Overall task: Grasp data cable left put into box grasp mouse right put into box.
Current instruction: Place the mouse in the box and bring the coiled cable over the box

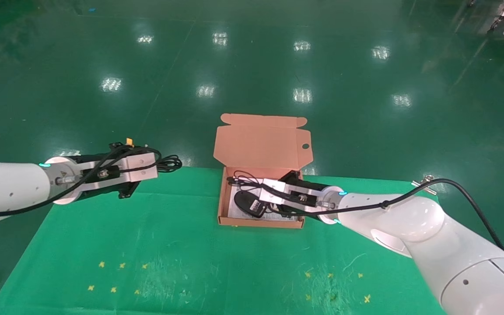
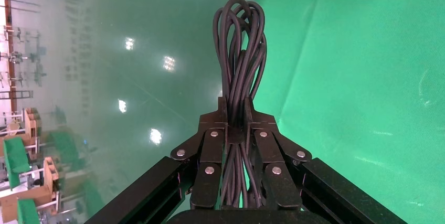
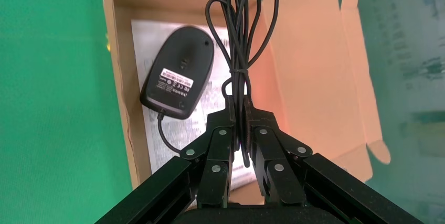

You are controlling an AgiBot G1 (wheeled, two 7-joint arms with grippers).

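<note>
The salmon-orange box [image 1: 222, 199] stands open at the table's far middle, its lid flap [image 1: 260, 140] upright. The black mouse [image 1: 247, 203] lies bottom up on the white sheet [image 3: 141, 40] inside the box; it also shows in the right wrist view [image 3: 178, 72]. My right gripper [image 1: 260, 194] is over the box, shut on the mouse's tied cord [image 3: 239, 35]; the gripper also shows in the right wrist view [image 3: 240, 108]. My left gripper [image 1: 158, 166] is at the table's far left edge, shut on the looped data cable [image 1: 169, 163]. The left wrist view shows that gripper [image 2: 237, 109] and the data cable [image 2: 239, 51].
The green cloth table [image 1: 169, 245] has yellow cross marks [image 1: 116, 278] near its front on both sides. A metal clip [image 1: 425, 180] sits at the far right edge. Glossy green floor [image 1: 252, 65] lies beyond the table.
</note>
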